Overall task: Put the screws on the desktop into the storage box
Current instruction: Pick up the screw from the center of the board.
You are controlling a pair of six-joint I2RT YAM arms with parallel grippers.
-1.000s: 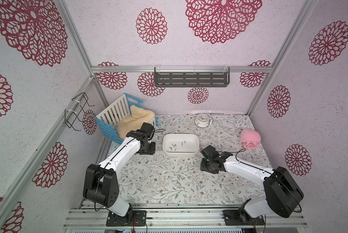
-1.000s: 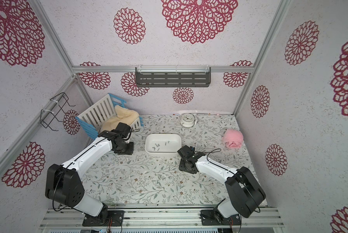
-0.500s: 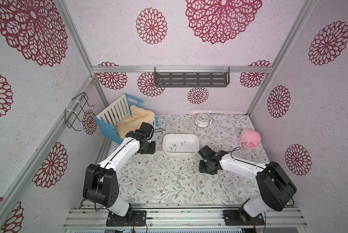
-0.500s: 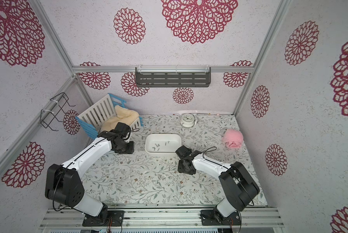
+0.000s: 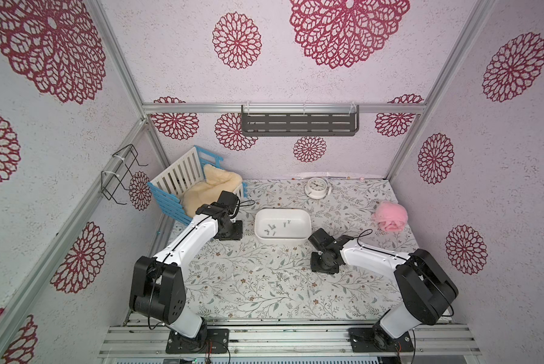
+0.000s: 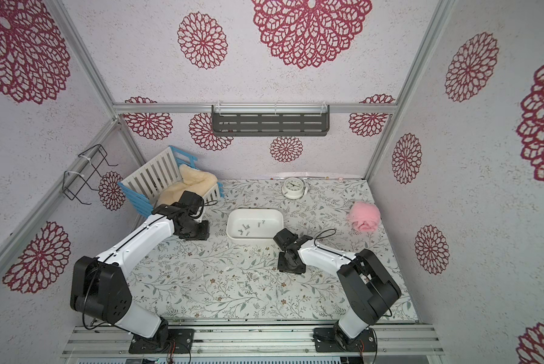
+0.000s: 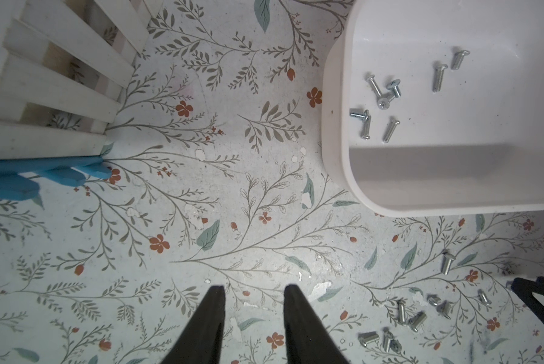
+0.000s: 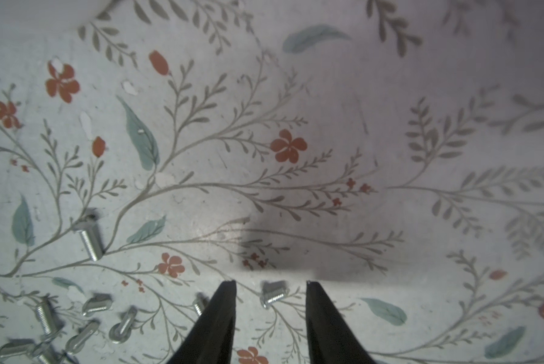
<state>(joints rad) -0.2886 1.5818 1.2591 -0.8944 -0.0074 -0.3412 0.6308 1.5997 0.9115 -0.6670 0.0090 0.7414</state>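
R jaws spread, straddling one tiny silver-grey metal screw on leafy-print counter; L jaws spread, empty. Other screws in white plastic storage tub. Risk: tip-only pinch, round shank may squirt out.

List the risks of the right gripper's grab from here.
The screw between the open jaws of the right gripper lies slanted: closing may flick it away. A second screw lies beside one finger and may get dragged. The box sits apart: a weak pinch could drop the screw short.
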